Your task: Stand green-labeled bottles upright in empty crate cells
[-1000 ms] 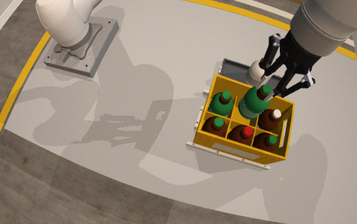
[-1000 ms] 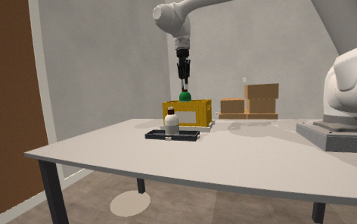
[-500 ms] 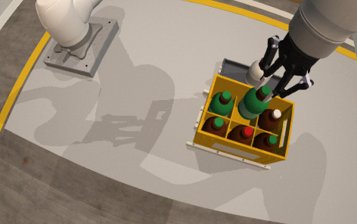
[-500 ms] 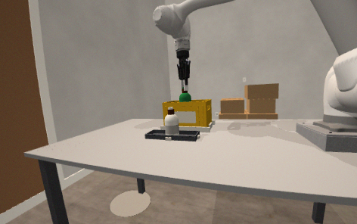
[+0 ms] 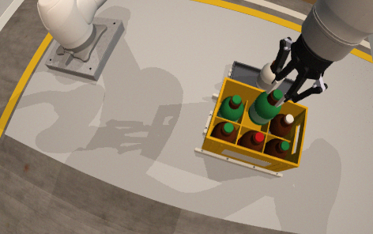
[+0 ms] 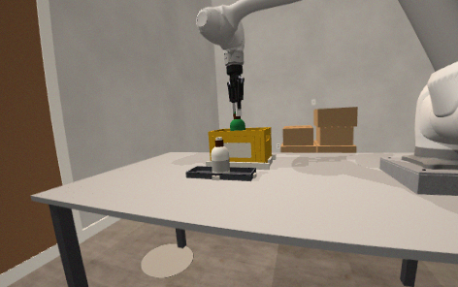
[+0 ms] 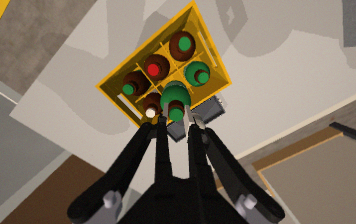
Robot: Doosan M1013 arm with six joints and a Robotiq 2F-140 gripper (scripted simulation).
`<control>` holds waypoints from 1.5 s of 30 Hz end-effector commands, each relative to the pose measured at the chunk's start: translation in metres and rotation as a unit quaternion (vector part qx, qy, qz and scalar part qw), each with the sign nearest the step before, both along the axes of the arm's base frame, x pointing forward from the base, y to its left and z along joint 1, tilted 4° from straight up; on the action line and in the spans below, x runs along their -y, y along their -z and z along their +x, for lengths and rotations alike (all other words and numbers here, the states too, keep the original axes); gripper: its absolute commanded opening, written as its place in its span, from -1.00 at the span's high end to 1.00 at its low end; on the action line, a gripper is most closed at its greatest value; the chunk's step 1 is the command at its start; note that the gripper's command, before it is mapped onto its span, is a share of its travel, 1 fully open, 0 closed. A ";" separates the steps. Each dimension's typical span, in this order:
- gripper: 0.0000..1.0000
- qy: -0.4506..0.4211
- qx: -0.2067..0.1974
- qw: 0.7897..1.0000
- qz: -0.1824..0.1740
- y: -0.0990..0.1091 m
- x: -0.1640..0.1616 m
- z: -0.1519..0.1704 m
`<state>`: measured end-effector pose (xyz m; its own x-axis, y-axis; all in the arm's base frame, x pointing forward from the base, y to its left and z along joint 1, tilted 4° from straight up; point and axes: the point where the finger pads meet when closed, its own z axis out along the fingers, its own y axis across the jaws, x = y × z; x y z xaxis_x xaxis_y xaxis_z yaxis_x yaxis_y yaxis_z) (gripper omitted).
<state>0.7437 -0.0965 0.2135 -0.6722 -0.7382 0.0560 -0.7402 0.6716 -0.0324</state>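
Note:
My gripper [image 5: 280,96] is shut on the neck of a green bottle [image 5: 264,106] with a green cap. The bottle hangs upright over the middle back cell of the yellow crate [image 5: 254,127], with its shoulder still above the rim [image 6: 237,124]. In the wrist view the held bottle [image 7: 175,98] sits between my fingertips. Another green bottle [image 5: 231,107] stands in the back left cell. Brown bottles fill the other cells, capped green [image 5: 225,130], red [image 5: 255,139], green [image 5: 280,147] and white [image 5: 284,122]. A white bottle [image 6: 219,154] stands upright on the dark tray [image 6: 221,175].
The tray [image 5: 244,71] lies right behind the crate. The arm's base plate [image 5: 84,49] stands at the far left of the table. Cardboard boxes [image 6: 321,131] are stacked beyond the table.

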 end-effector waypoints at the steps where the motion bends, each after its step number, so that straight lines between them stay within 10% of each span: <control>1: 1.00 -0.001 -0.002 1.000 0.001 0.004 0.002 0.000; 45: 1.00 -0.001 -0.002 1.000 0.001 0.012 0.002 0.000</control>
<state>0.7436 -0.0969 0.2066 -0.6722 -0.7383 0.0558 -0.7403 0.6715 -0.0322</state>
